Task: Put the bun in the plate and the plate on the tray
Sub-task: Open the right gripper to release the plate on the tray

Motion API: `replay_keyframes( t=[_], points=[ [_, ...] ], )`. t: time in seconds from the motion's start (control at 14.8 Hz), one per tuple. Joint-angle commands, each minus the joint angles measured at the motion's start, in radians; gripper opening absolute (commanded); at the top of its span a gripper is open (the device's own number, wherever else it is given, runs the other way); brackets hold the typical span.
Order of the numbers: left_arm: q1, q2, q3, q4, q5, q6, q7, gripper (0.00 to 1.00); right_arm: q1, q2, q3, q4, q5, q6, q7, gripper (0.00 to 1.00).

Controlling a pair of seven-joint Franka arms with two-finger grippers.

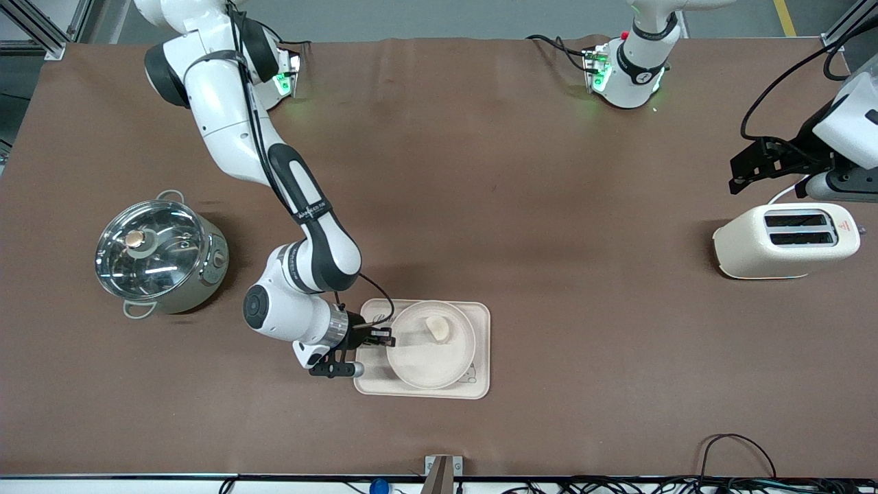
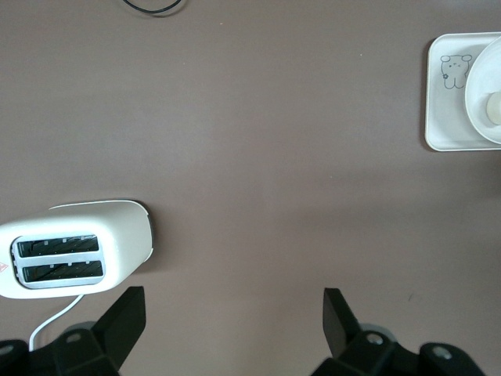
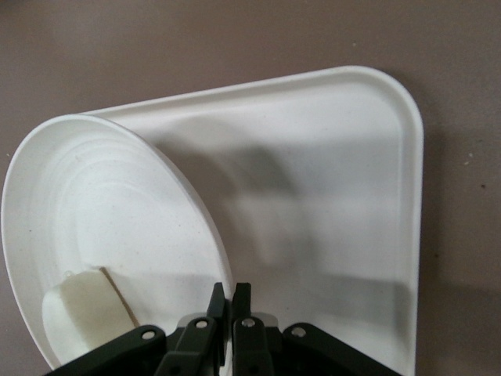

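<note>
On the brown worktop, toward my camera's edge, I see the cream-beige rectangular tray with rounded corners carrying the round shallow cream-beige plate. Inside that plate lies the small cream-white half-round bun, near the middle, a little toward the rim farther from the front camera. My right tool sits at the plate's rim on the side toward the right arm's end of the worktop; in the right wrist view its fingers are pinched together on the raised rim of the plate, with the bun just beside them and the tray spread underneath. The animal drawing on the tray shows in the left wrist view.

My left tool waits with its fingers spread wide apart, over bare worktop beside the cream two-slot toaster. A lidded steel pot stands toward the right arm's end.
</note>
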Motion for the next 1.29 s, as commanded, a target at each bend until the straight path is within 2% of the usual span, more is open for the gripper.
replay_keyframes(
  t=[0.0, 0.07, 0.14, 0.2, 0.27, 0.34, 0.47, 0.54, 0.68, 0.81, 1.08, 1.22],
  points=[
    [0.003, -0.007, 0.0, -0.001, -0.014, -0.004, 0.0, 1.0, -0.009, 0.039, 0.007, 0.03, 0.018, 0.012, -0.003, 0.04],
    [0.003, -0.007, 0.0, -0.001, -0.014, -0.004, 0.0, 1.0, -0.006, 0.04, 0.007, 0.029, 0.018, 0.015, -0.003, 0.06],
    [0.003, -0.007, 0.0, -0.001, -0.014, -0.004, 0.0, 1.0, -0.005, 0.04, 0.006, 0.029, 0.018, 0.013, -0.002, 0.16],
    [0.003, -0.007, 0.0, -0.001, -0.014, -0.004, 0.0, 1.0, -0.009, 0.038, 0.007, 0.029, 0.018, 0.012, -0.002, 0.34],
    [0.003, -0.007, 0.0, -0.001, -0.014, -0.004, 0.0, 1.0, -0.009, 0.038, 0.006, 0.029, 0.017, 0.01, -0.002, 0.64],
    [0.003, -0.007, 0.0, -0.001, -0.014, -0.004, 0.0, 1.0, -0.011, 0.03, 0.006, 0.029, 0.014, 0.004, 0.001, 1.0],
    [0.003, -0.007, 0.0, -0.001, -0.014, -0.004, 0.0, 1.0, -0.009, -0.014, 0.001, 0.021, 0.003, -0.011, 0.004, 1.0],
    [0.003, -0.007, 0.0, -0.001, -0.014, -0.004, 0.0, 1.0, -0.014, -0.04, -0.009, 0.02, -0.003, -0.06, 0.006, 1.0],
    [0.003, -0.007, 0.0, -0.001, -0.014, -0.004, 0.0, 1.0, -0.023, -0.097, -0.083, 0.021, -0.055, -0.216, 0.003, 1.0],
    [0.003, -0.007, 0.0, -0.001, -0.014, -0.004, 0.001, 1.0, -0.015, -0.153, -0.147, 0.02, -0.152, -0.285, -0.003, 1.0],
    [0.003, -0.007, 0.0, -0.001, -0.014, -0.004, 0.0, 1.0, -0.031, -0.287, -0.219, 0.02, -0.371, -0.525, -0.008, 1.0],
    [0.003, -0.007, 0.0, -0.001, -0.016, -0.004, -0.006, 1.0, -0.04, -0.321, -0.25, 0.018, -0.398, -0.584, -0.016, 1.0]
  ],
)
